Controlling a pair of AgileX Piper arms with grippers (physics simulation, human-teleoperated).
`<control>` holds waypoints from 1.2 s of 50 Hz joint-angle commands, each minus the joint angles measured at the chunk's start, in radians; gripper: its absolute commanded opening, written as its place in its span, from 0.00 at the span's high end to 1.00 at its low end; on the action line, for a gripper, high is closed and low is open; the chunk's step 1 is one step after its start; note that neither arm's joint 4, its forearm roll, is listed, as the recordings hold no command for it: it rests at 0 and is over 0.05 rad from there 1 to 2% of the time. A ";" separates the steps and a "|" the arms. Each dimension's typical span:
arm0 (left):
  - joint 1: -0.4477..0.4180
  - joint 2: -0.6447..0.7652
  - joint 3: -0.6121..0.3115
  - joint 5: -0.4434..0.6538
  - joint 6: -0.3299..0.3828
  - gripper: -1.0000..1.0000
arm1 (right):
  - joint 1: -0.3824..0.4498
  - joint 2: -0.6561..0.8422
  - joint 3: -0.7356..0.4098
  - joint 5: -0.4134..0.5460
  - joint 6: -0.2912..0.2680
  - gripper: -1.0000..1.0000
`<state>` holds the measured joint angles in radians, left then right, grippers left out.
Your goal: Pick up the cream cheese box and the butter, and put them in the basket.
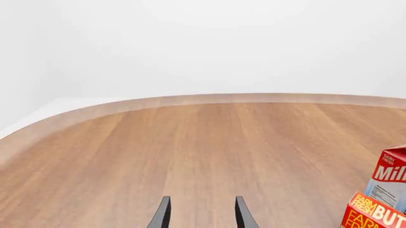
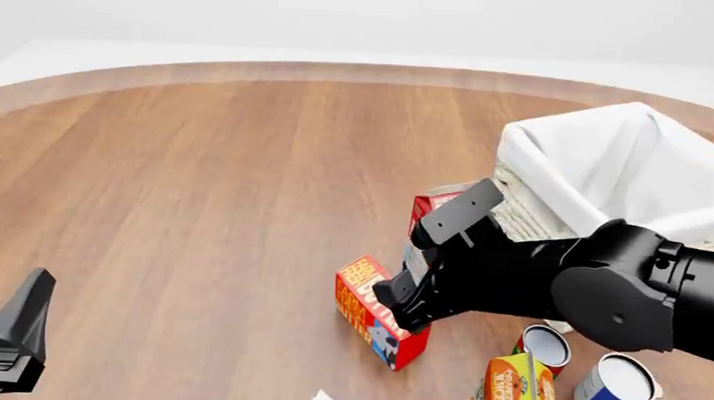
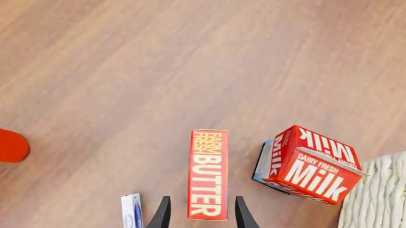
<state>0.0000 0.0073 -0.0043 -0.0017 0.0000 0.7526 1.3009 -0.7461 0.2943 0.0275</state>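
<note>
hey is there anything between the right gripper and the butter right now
Nothing visible. In the right wrist view the right gripper is open with the butter just past its fingertips, lined up with the gap. The milk carton and the cream cheese box sit off to either side.

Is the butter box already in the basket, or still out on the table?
Out. The red-orange rectangular butter box lies on the wooden table, apart from the white-lined wicker basket, with the right gripper open above it.

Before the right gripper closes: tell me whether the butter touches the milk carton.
Apart. The right wrist view shows bare wood between the butter and the milk carton.
</note>
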 commanded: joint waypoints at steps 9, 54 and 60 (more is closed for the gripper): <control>0.000 0.000 0.000 0.000 0.000 0.00 | -0.004 0.054 0.008 -0.039 0.013 0.00; 0.000 0.000 0.000 0.000 0.000 0.00 | -0.016 0.177 0.111 -0.190 0.068 0.00; 0.000 0.000 0.000 0.000 0.000 0.00 | -0.014 0.190 0.115 -0.206 0.068 0.00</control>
<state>0.0000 0.0073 -0.0043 -0.0017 0.0000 0.7392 1.4693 -0.6458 0.1154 0.0896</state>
